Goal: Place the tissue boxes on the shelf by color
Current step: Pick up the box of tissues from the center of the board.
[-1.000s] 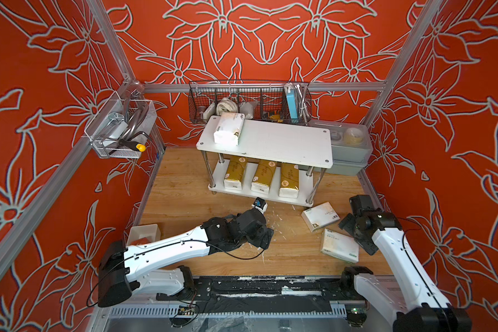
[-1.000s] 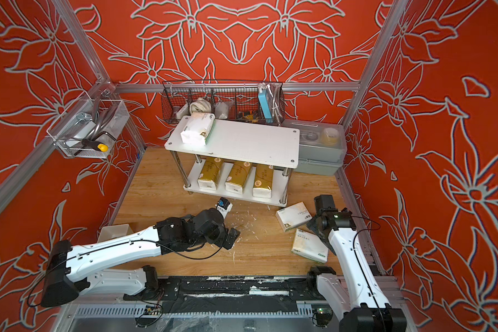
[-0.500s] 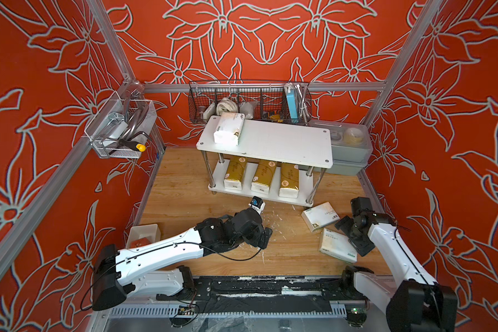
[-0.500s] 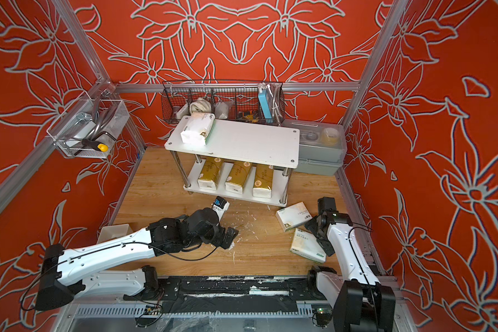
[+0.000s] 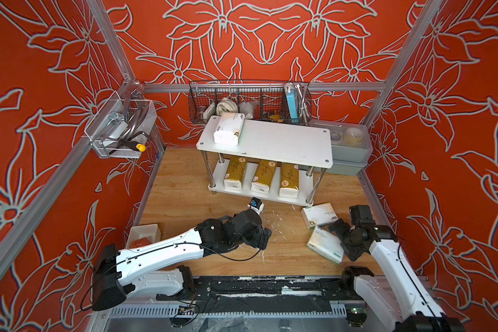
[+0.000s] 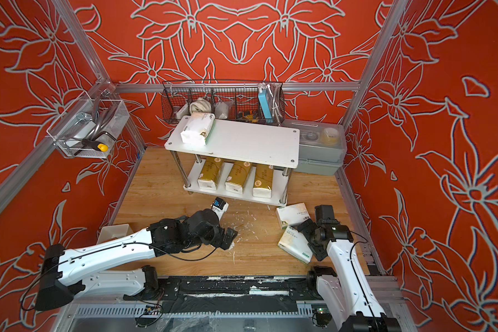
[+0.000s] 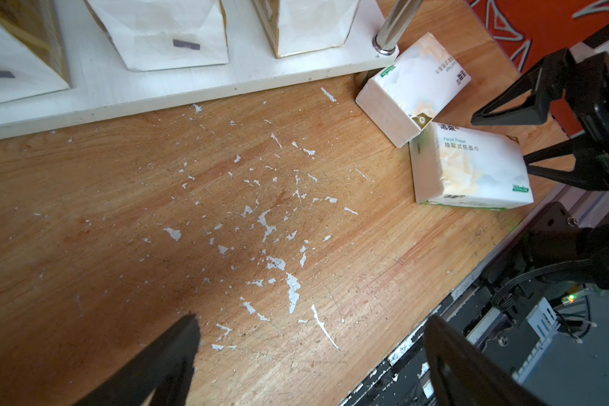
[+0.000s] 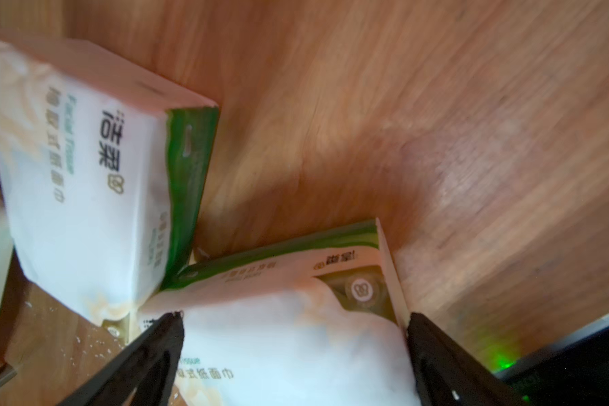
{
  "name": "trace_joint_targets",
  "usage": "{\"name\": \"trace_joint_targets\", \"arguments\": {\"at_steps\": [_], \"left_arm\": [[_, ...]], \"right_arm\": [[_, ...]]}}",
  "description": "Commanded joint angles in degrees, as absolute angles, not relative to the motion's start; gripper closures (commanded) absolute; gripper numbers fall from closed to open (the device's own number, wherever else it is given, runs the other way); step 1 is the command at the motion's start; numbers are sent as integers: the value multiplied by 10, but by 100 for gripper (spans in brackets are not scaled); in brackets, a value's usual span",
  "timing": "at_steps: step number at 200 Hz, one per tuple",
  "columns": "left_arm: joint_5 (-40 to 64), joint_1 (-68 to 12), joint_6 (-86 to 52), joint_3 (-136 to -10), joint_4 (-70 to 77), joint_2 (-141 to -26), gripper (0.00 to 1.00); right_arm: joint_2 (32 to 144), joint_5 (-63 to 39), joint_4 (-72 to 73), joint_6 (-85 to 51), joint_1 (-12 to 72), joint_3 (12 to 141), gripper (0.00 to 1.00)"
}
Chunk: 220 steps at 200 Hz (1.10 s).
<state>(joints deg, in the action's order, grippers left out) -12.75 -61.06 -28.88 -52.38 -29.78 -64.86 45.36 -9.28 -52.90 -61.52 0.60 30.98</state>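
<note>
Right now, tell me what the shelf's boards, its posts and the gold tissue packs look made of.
Boards: matte white, probably painted or laminated wood; screw heads at corners.
Posts: polished metal, mirror glints.
Gold tissue packs: glossy soft film, likely plastic; folded, creased white ends.

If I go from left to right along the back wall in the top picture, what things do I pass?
clear wall tray → white tissue pack lying on the shelf top board → grey lidded bin. The wire basket is left out because it spans above the shelf.
</note>
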Motion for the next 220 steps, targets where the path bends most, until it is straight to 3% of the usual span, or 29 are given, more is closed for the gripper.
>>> {"name": "trace_joint_targets", "arguments": {"at_steps": [1, 137, 220], "left_arm": [[-124, -607, -298, -519, -302, -638, 1], [-137, -607, -334, -504, -302, -640, 1], [-155, -605, -376, -491, -322, -613, 1]], "right_arm": [[430, -110, -552, -654, 28, 304, 1], [463, -92, -475, -783, 232, 316, 1], [606, -36, -380, -839, 426, 391, 1]]}}
